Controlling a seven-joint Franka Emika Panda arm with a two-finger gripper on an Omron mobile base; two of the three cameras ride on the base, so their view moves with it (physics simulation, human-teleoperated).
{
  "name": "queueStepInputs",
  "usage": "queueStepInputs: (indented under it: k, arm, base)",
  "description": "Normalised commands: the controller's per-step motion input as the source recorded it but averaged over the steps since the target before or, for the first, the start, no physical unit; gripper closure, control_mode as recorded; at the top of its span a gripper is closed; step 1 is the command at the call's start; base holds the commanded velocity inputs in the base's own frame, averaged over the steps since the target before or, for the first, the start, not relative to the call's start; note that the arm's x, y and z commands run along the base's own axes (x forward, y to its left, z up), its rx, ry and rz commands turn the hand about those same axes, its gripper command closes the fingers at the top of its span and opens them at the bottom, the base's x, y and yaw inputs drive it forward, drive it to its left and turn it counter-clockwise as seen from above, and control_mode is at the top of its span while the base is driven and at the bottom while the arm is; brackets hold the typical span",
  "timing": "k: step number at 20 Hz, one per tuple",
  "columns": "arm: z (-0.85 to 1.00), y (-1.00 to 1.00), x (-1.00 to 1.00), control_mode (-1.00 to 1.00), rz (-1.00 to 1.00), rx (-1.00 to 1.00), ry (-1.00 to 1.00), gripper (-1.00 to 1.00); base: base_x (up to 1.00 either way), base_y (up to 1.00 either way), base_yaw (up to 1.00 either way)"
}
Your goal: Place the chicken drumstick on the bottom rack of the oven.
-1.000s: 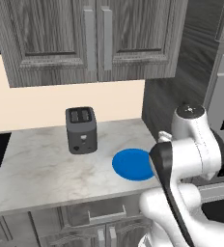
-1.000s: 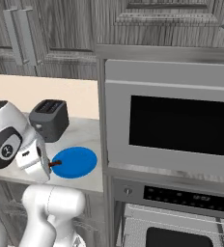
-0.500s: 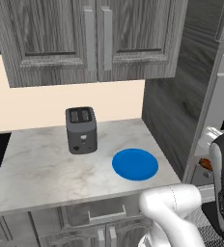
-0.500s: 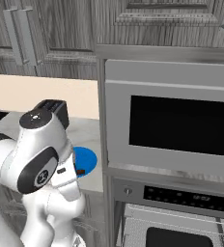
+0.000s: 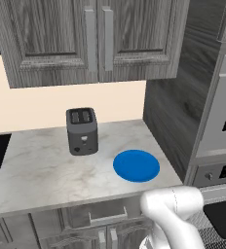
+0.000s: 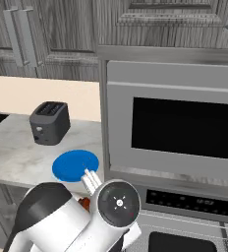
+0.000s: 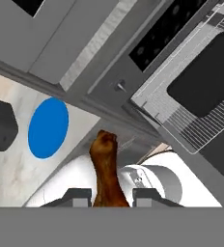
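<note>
The chicken drumstick (image 7: 105, 171), one lumpy reddish-brown piece, stood between the two dark fingertips of the claw (image 7: 107, 198) in the hand view, its rounded end pointing toward 12 o'clock. The claw was closed on it, and its lower end was cut off by the bottom of that view. In the right base view only a sliver of reddish-brown (image 6: 85, 203) showed at 9 o'clock of the wrist, the rest hidden behind the white arm.

At 1 to 3 o'clock of the drumstick in the hand view lay the oven (image 7: 181, 72): a silver-grey front with a dark display strip and a small knob, and its door with one dark window ringed by a fine grid pattern. How far the door stood open was hard to make out.

One flat round blue plate (image 5: 136, 165) lay bare on the pale marbled surface (image 5: 42, 170), and one dark boxy toaster (image 5: 82, 131) with two slots stood at 10 o'clock of the plate. Above the oven sat one silver-framed appliance with a dark window (image 6: 185, 125). Grey woodgrain cabinets (image 5: 90, 39) hung above.
</note>
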Motion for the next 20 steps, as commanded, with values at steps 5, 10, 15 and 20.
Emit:
queueStepInputs:
  k: [5, 10, 15, 20]
  arm:
    - [-0.73, -0.6, 0.0, -1.0, 0.38, -0.01, -0.31, 1.0]
    - [-0.86, -0.5, 0.0, -1.0, 0.39, -0.09, -0.16, 1.0]
    - [-0.72, -0.21, 0.0, -1.0, 0.31, -0.16, 0.0, 1.0]
    - [-0.58, -0.11, 0.02, -1.0, 0.07, -0.05, -0.05, 1.0]
  base:
    - [0.0, 0.0, 0.0]
    - [0.0, 0.0, 0.0]
    - [0.0, 0.0, 0.0]
    - [0.0, 0.0, 0.0]
